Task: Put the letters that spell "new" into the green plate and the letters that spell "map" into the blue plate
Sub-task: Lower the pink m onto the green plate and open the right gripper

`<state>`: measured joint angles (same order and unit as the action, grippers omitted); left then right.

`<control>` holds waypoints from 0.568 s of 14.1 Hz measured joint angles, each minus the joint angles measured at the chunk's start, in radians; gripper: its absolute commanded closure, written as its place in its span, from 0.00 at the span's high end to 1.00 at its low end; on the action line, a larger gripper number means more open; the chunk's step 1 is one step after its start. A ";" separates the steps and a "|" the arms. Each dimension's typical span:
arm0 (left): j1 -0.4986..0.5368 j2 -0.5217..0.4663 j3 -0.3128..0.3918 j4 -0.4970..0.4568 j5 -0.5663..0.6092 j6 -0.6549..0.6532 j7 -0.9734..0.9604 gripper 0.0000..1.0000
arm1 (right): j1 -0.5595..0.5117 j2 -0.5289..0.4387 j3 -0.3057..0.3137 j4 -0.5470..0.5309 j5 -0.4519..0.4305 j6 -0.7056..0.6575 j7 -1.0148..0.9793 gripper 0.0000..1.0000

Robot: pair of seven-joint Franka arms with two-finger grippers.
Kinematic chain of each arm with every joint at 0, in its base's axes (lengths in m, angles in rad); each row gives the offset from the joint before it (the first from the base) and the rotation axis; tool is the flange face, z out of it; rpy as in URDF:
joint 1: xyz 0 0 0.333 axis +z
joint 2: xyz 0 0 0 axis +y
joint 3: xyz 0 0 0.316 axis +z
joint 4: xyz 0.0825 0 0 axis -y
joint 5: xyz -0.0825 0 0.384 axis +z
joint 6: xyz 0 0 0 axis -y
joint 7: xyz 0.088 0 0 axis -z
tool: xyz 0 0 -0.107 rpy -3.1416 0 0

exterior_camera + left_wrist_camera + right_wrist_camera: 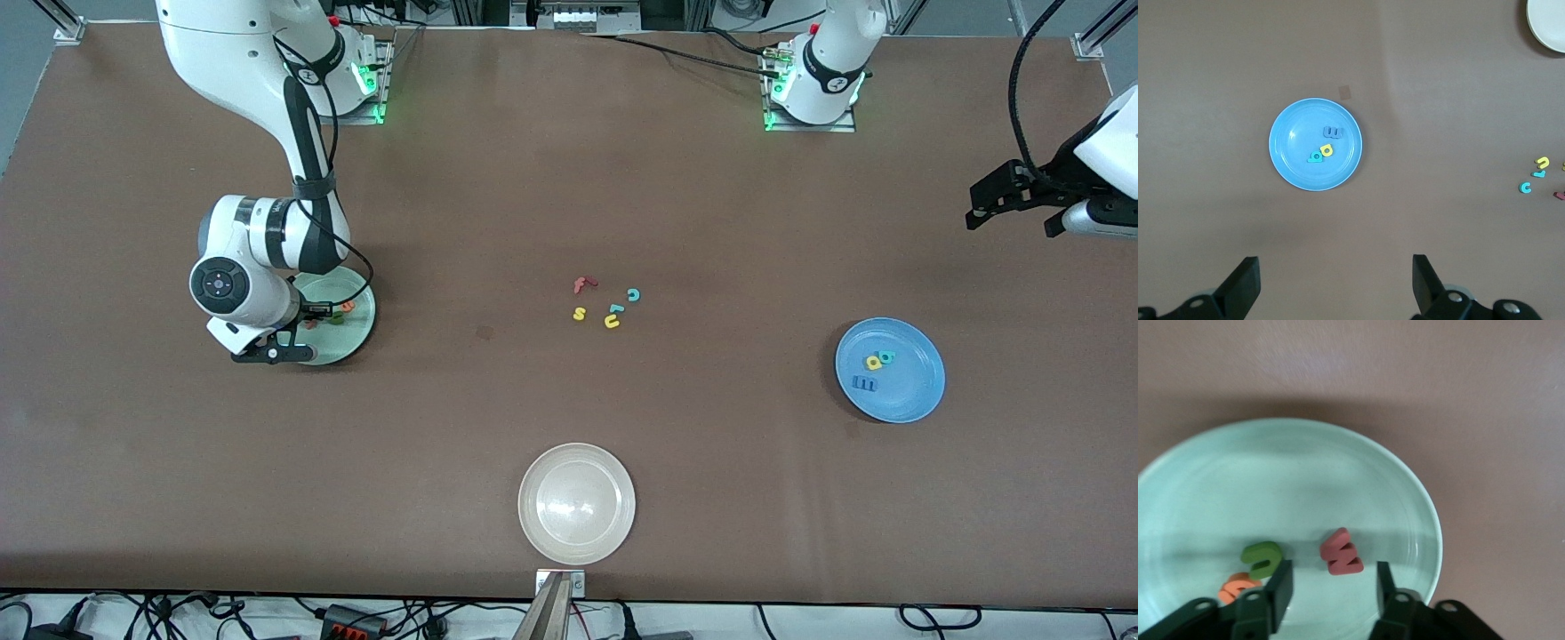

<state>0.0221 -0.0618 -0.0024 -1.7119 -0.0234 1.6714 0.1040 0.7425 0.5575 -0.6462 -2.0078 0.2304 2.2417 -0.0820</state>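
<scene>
The green plate (pixel 359 332) lies at the right arm's end of the table. On it lie the dark green "n" (pixel 1261 559), the orange "e" (pixel 1237 587) and the pinkish-red "w" (pixel 1341 552). My right gripper (pixel 1333 568) hangs low over this plate, open, and the "w" lies loose on the plate just off its fingertips. The blue plate (pixel 916 396) holds the blue "m" (pixel 864 383), yellow "a" (pixel 874 362) and teal "p" (pixel 885 356). My left gripper (pixel 1013 203) waits high over the left arm's end of the table, open and empty, with the blue plate (pixel 1291 170) below it.
A cream-white plate (pixel 576 503) sits near the front edge at mid-table. Loose letters lie at the table's middle: a red "f" (pixel 583 284), teal "c" (pixel 633 294), yellow "s" (pixel 579 313), yellow "u" (pixel 612 322) and a small teal piece (pixel 615 308).
</scene>
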 measured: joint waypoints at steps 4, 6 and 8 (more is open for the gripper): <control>0.000 0.002 0.000 0.000 0.000 -0.001 0.001 1.00 | 0.000 -0.045 -0.025 0.064 0.000 -0.116 0.002 1.00; 0.000 0.002 0.000 0.000 0.000 -0.001 0.001 1.00 | -0.003 -0.053 -0.033 0.092 0.000 -0.155 0.002 1.00; 0.000 0.002 0.000 0.000 0.000 -0.001 0.001 1.00 | -0.006 -0.053 -0.035 0.112 0.000 -0.164 0.002 1.00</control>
<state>0.0219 -0.0602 -0.0024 -1.7119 -0.0234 1.6704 0.1052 0.7361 0.5046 -0.6812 -1.8955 0.2304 2.0774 -0.0802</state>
